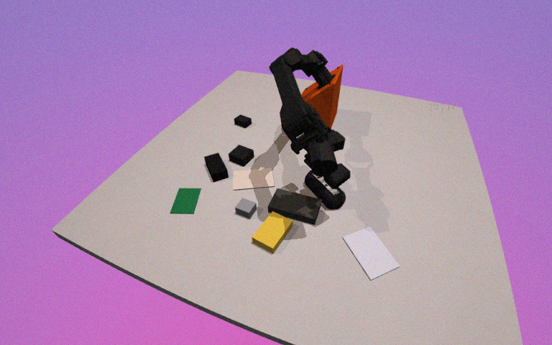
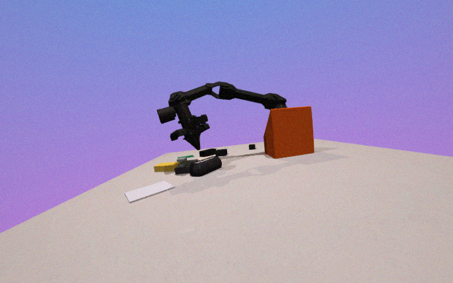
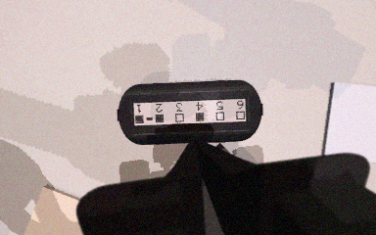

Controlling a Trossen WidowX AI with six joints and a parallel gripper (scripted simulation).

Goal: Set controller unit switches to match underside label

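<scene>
The dark grey controller unit (image 1: 330,196) (image 2: 205,165) (image 3: 191,90) lies upside down on the bench, underside up. Its white label (image 3: 188,112) shows plainly in the wrist view. The squares under 1, 2 and 4 are filled. The squares under 3, 5 and 6 are empty. The switches are hidden underneath. My gripper (image 2: 197,147) (image 3: 195,146) is shut and empty. It hangs a short way above the unit, fingertips pointing down at its long side, not touching it.
A flat dark module (image 1: 295,205) lies just left of the unit, with a yellow block (image 1: 272,231) and a grey cube (image 1: 246,207) beyond it. A white sheet (image 1: 370,251) (image 3: 352,122), a beige card (image 1: 252,179), a green card (image 1: 185,200), black blocks (image 1: 215,167) and an orange wedge (image 1: 325,97) (image 2: 290,131) also stand around.
</scene>
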